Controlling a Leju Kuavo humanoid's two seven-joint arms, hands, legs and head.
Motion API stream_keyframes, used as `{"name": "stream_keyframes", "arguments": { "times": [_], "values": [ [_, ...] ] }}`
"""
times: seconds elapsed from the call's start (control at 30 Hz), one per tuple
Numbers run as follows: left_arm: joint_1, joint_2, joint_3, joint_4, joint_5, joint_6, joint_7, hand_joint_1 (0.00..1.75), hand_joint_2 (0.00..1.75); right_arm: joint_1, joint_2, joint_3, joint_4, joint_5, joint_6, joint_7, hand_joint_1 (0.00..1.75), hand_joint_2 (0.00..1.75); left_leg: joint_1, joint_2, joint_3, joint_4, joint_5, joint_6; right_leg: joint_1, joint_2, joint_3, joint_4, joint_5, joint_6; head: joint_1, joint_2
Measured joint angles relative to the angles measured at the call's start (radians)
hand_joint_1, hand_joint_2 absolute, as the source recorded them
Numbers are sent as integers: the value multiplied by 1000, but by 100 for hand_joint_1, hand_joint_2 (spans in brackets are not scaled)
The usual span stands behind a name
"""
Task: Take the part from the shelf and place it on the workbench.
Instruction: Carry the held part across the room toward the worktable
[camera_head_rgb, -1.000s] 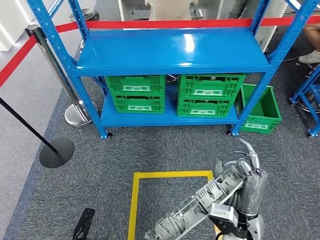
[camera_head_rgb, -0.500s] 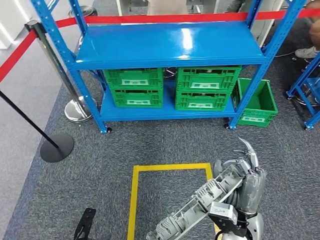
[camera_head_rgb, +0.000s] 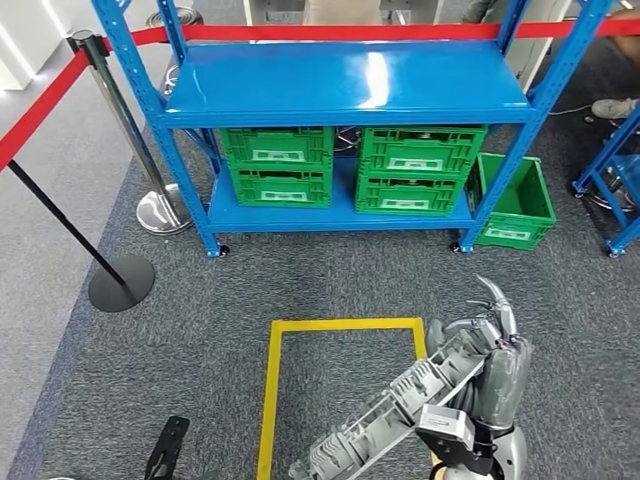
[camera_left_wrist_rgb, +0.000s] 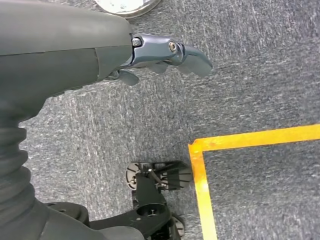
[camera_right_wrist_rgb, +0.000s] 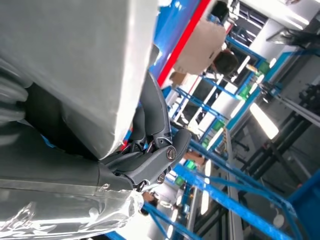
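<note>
Now, right hand (camera_head_rgb: 494, 350): grips the long grey part (camera_head_rgb: 392, 405), which runs back from its fingers
Left hand (camera_left_wrist_rgb: 166, 52): holds nothing, fingers seemingly loose
Carry: keep part level; workbench unseen

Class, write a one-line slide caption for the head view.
Right robot hand holds a long ribbed metal part above grey carpet, facing a blue shelf.

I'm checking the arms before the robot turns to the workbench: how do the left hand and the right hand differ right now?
The right hand is raised and grips the long grey ribbed part; the left hand holds nothing. The right hand's fingers wrap around the part's end, while the left hand's fingers stretch out over bare grey carpet. Both are dark, many-fingered hands.
</note>
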Motion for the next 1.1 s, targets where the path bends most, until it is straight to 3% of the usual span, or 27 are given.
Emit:
{"name": "stream_keyframes", "arguments": {
  "times": [0.07, 0.13, 0.17, 0.23, 0.3, 0.33, 0.37, 0.43, 0.47, 0.5, 0.6, 0.67, 0.77, 0.8, 0.83, 0.87, 0.97, 1.0, 1.1],
  "values": [
    [0, 0, 0, 0, 0, 0, 0, 0, 175, -1, 0, 1, 0, 0, 0, 3, 175, 175, 2, 0, -7, 0, 10, -12, 3, 1, -9, 2, 10, -14, 0, 0],
    [0, 1, 0, 0, 0, 0, 0, 0, 175, -4, 0, 3, 1, 1, 0, 5, 175, 175, 3, 0, -19, 18, -10, -23, 1, -1, -20, 2, 23, -29, -2, 0],
    [0, 1, 0, 0, 0, 0, 0, 0, 175, -6, 0, 4, 1, 1, 0, 6, 175, 175, 4, 0, -36, 54, -41, -28, -2, -2, -28, 0, 31, -35, -4, 0],
    [0, 1, 0, 0, 0, 0, 0, 0, 175, -8, 0, 7, 2, 1, 0, 7, 175, 175, 5, 0, -86, 183, -128, -36, -3, -3, -50, 1, 46, -40, -7, 0],
    [1, 0, 0, 0, 0, 0, 0, 0, 175, -9, 0, 8, 3, 1, 0, 8, 175, 175, 6, 0, -115, 285, -176, -39, -3, -3, -71, 2, 61, -40, -8, 0],
    [1, 0, 0, 0, 0, 0, 0, 0, 175, -9, 0, 8, 4, 1, 0, 9, 175, 175, 6, 0, -103, 284, -173, -39, -3, -3, -81, 2, 69, -38, -8, 0],
    [0, 1, 0, 0, 0, 0, 0, 0, 175, -9, 0, 8, 4, 1, 0, 10, 175, 175, 6, 0, -68, 240, -153, -37, -3, -2, -89, 2, 77, -37, -8, 0],
    [-3, 2, 0, 0, 0, 0, 0, 0, 175, -10, 0, 8, 4, 1, 0, 10, 175, 175, 5, 0, 31, 92, -109, -32, -2, -2, -102, 4, 90, -29, -8, 0],
    [-5, 2, 0, 0, 0, 0, 0, 0, 175, -10, 0, 9, 4, 1, 0, 10, 175, 175, 4, -1, 66, 35, -96, -27, -1, -2, -107, 4, 96, -24, -8, 0],
    [-6, 2, 0, 0, 0, 0, 0, 0, 175, -11, 0, 9, 4, 1, 0, 10, 175, 175, 3, -2, 84, 2, -92, -21, 0, -2, -111, 4, 102, -18, -8, 0],
    [-3, 1, 0, 0, 0, 0, 0, 0, 175, -10, 0, 11, 4, 1, 0, 10, 175, 175, 0, -2, 77, -7, -78, 2, -2, -3, -114, -3, 118, 0, -8, 0],
    [-2, 1, 0, 0, 0, 0, 0, 0, 175, -10, 0, 12, 4, 1, 0, 10, 175, 175, 3, 0, 69, -9, -64, 16, -4, -3, -133, 36, 81, 10, -5, 0],
    [-2, 2, 0, 0, 0, 0, 0, 0, 175, -9, 0, 12, 5, 1, 0, 11, 175, 175, 3, 1, 46, -9, -45, 24, -5, -3, -203, 234, -43, 20, 0, 0],
    [-1, 1, 0, 0, 0, 0, 0, 0, 175, -9, 0, 12, 5, 1, 0, 11, 175, 175, 3, 1, 37, -8, -38, 23, -5, -3, -214, 281, -65, 21, 0, 0],
    [0, 1, 0, 0, 0, 0, 0, 0, 175, -8, 0, 12, 6, 1, 0, 11, 175, 175, 3, 1, 29, -8, -32, 22, -5, -3, -205, 291, -69, 20, 0, 0],
    [1, 1, 0, 0, 0, 0, 0, 0, 175, -8, 0, 12, 7, 1, 0, 12, 175, 175, 3, 1, 23, -7, -26, 20, -5, -3, -172, 254, -55, 19, 0, 0],
    [2, 2, 0, 0, 0, 0, 0, 0, 175, -11, 0, 14, 8, 1, 0, 13, 175, 175, 1, 0, 10, -4, -13, 8, -4, -2, -29, 44, -3, 10, -1, 0],
    [2, 2, 0, 0, 0, 0, 0, 0, 175, -11, 0, 15, 8, 1, -1, 13, 175, 175, 0, 0, 7, -3, -8, 2, -2, -1, -8, 8, 3, 5, -1, 0],
    [3, 2, 0, 0, 0, 0, 0, 0, 175, -9, 0, 16, 8, 1, -1, 14, 175, 175, 2, 0, -2, -2, 4, -14, 2, 1, -16, 2, 15, -17, -1, 0]
  ]
}}
